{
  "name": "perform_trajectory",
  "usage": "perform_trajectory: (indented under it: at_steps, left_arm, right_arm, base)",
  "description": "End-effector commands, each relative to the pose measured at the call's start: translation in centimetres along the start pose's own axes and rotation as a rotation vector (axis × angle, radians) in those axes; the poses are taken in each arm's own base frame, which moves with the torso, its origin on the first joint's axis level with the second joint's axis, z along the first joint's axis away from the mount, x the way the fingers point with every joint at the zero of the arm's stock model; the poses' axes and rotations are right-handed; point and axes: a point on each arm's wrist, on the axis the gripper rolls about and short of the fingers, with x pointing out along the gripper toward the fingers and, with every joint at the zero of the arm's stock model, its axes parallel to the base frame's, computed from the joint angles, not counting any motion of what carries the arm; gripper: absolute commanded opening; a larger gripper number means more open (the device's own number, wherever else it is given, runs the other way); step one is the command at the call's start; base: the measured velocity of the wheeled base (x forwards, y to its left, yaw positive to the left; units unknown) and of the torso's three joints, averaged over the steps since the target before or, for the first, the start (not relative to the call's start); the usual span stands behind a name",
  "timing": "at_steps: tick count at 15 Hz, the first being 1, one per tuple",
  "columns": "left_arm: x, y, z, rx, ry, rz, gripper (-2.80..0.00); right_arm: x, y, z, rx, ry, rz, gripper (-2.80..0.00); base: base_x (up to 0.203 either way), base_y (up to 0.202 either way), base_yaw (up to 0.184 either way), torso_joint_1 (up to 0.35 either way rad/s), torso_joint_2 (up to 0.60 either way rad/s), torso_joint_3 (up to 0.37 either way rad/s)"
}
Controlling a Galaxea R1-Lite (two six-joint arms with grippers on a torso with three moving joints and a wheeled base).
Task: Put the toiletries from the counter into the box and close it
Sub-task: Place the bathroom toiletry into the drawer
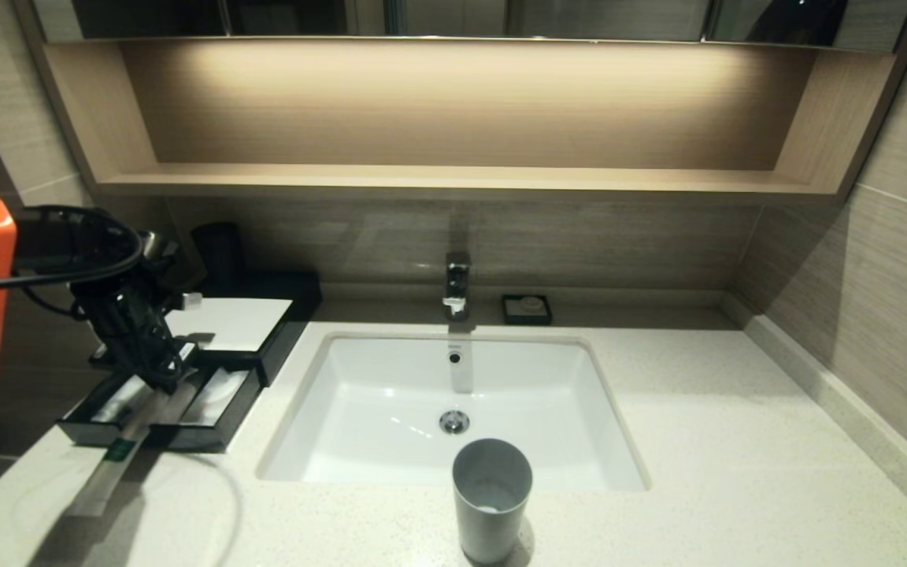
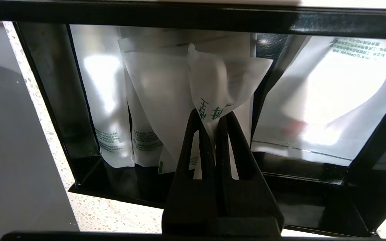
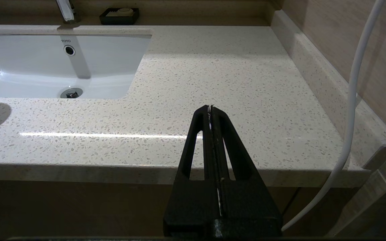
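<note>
A pale speckled counter [image 1: 705,425] surrounds a white sink [image 1: 390,409], with a grey cup [image 1: 491,498] standing at its front edge. At the counter's left end sits the black box [image 1: 264,335], its divided drawer [image 1: 107,429] pulled out. The left gripper [image 2: 213,117] hangs over the drawer, fingers pinched on a translucent packet [image 2: 226,83] above other packets lying inside. The held packet reaches out over the drawer's front edge. The right gripper [image 3: 210,107], fingers pressed together and holding nothing, is parked off the counter's right front edge
</note>
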Motion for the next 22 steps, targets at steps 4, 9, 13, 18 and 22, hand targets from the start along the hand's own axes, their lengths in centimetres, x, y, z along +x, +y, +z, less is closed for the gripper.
perform_trajectory:
  at_steps: [4,9,13,18,22]
  left_arm:
    - [-0.19,0.07,0.17,-0.006,-0.022,0.006,-2.80]
    - [-0.32,0.08,0.15,-0.006,-0.024,0.007,-2.80]
    - [-0.32,0.09,0.15,-0.005,-0.023,0.011,-2.80]
    - [-0.19,0.08,0.14,-0.006,-0.019,0.010,0.00]
    - [-0.88,0.13,0.11,-0.007,-0.037,0.014,0.00]
  right_arm:
    - [0.00,0.00,-0.05,0.000,0.000,0.000,-2.80]
    - [0.00,0.00,-0.05,0.000,0.000,0.000,-2.80]
    - [0.00,0.00,-0.05,0.000,0.000,0.000,-2.80]
    - [0.00,0.00,-0.05,0.000,0.000,0.000,-2.80]
    - [0.01,0.00,-0.04,0.000,0.001,0.000,-2.80]
  base:
    - [0.000,0.000,0.000,0.000,0.00,0.000]
    - [0.000,0.000,0.000,0.000,0.00,0.000]
    - [0.000,0.000,0.000,0.000,0.00,0.000]
    - [0.000,0.000,0.000,0.000,0.00,0.000]
    - [0.000,0.000,0.000,0.000,0.00,0.000]
